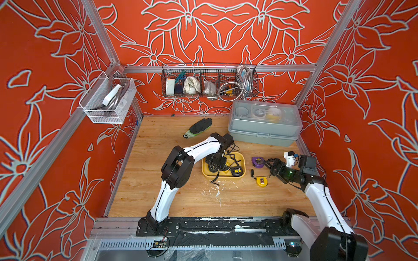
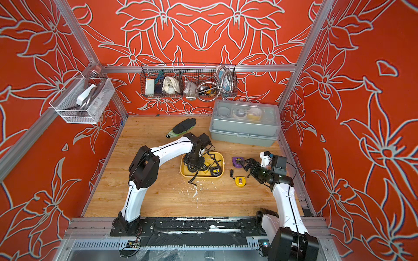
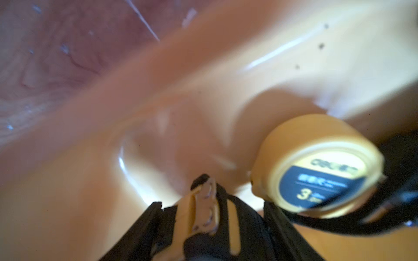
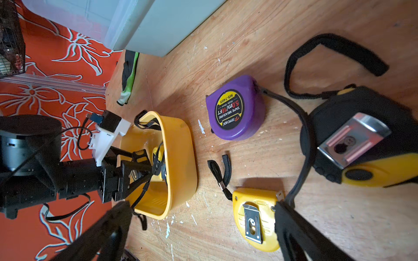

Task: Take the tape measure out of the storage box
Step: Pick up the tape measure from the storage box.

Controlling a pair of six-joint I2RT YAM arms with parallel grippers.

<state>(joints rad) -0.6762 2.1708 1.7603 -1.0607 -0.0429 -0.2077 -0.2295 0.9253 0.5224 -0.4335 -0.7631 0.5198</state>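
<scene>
The box (image 1: 228, 177), a shallow yellow tray with rounded corners, sat mid-table (image 1: 169, 194). The left gripper (image 1: 214, 166) reached down into its left half. In the left wrist view its jaws stood on either side of a tape (image 3: 191, 214), a black-and-yellow case with a riveted metal end hook at its front. Both fingers (image 3: 140, 230) were moving apart. Just beside it on the box floor lay a round tape (image 3: 316, 171) with a yellow case and a label half yellow, half dark blue, marked "3". In both top views a dark tape (image 1: 236, 172) (image 2: 214, 171), round with a yellow label, lay in the box's near right corner. Black straps (image 1: 216, 179) spilled over the near rim. The right gripper (image 1: 269, 168) hung wide open and empty above the table, right of the box. It was near a purple tape (image 4: 237, 108), a yellow tape (image 4: 255, 219) and a black tape (image 4: 352, 140) with a steel clip.
</scene>
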